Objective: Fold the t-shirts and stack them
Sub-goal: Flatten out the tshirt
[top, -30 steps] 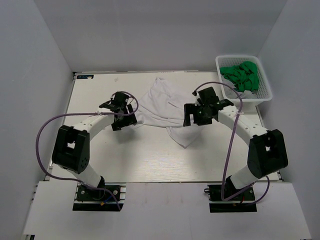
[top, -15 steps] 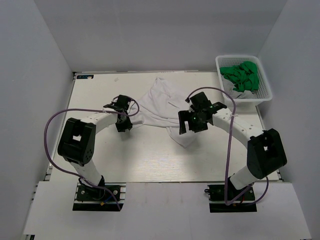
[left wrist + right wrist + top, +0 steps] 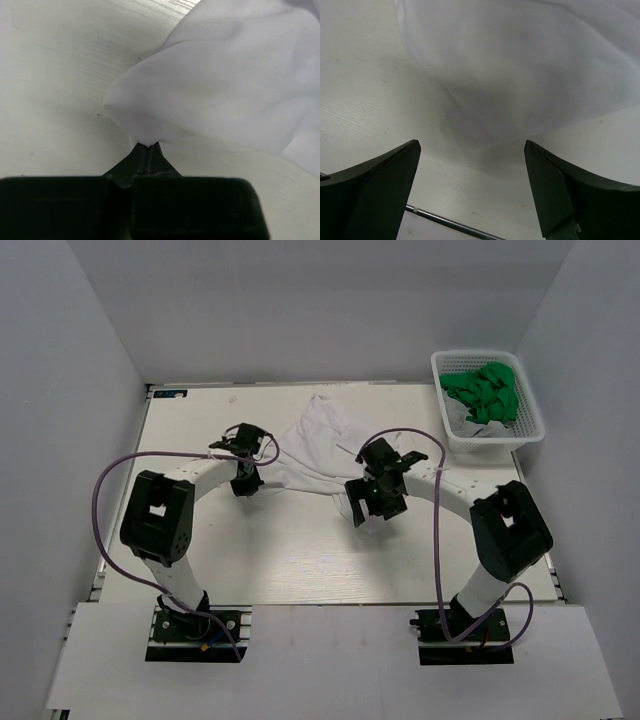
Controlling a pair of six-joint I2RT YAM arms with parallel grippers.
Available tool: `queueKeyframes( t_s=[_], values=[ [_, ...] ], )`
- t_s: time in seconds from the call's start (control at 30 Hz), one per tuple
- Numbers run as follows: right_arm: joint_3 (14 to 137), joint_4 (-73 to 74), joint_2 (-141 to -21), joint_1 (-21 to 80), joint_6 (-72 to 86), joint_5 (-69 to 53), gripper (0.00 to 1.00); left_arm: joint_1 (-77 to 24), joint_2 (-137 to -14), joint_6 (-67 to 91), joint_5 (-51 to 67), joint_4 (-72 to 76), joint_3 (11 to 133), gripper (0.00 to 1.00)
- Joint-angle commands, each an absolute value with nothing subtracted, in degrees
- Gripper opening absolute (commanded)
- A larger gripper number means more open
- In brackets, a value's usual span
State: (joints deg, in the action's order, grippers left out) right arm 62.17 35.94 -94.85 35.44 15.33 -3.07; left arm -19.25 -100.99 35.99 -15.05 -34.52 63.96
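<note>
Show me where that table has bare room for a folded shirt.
The widest bare patch is the table strip between the white t-shirt and the arm bases. The far-left corner is bare too. The middle is crowded: t-shirt, left gripper, right gripper. The basket of green cloth fills the far right.

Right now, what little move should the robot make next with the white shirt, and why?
Probably lower the right gripper and close it on the edge of the white t-shirt. The left gripper already pinches a corner, but the right one hangs open over the cloth, so it needs its own hold before both can spread the shirt.
</note>
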Motion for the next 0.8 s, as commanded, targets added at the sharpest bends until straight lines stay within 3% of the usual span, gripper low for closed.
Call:
queueKeyframes(
  t_s=[0.0,0.2,0.43,0.53,0.57,0.6,0.77],
  values=[
    [63.0,34.0,-95.4,36.6,13.4,-2.1,0.9,-19.5,-95.5,36.0,-19.0,-36.2,65.1,0.0],
    [60.1,30.2,-95.8,38.2,12.0,-2.8,0.89,-19.5,-90.4,36.6,-19.6,-38.1,63.5,0.0],
    [57.6,29.1,-99.4,39.3,14.1,3.3,0.72,-18.9,-84.6,36.6,-17.8,-38.7,62.1,0.0],
    [56.8,28.1,-98.4,39.2,14.5,2.9,0.26,-18.9,-83.2,37.1,-17.8,-39.2,62.1,0.0],
    [56.7,28.0,-96.9,39.3,14.5,2.9,0.04,-18.9,-83.2,37.1,-17.2,-39.2,62.1,0.0],
    [56.5,27.5,-96.0,39.1,14.9,2.9,0.0,-18.9,-82.4,37.1,-17.2,-39.2,62.7,0.0],
    [61.7,28.2,-86.0,38.3,17.7,10.3,0.0,-18.9,-78.5,37.1,-17.2,-39.7,65.6,0.0]
  ],
)
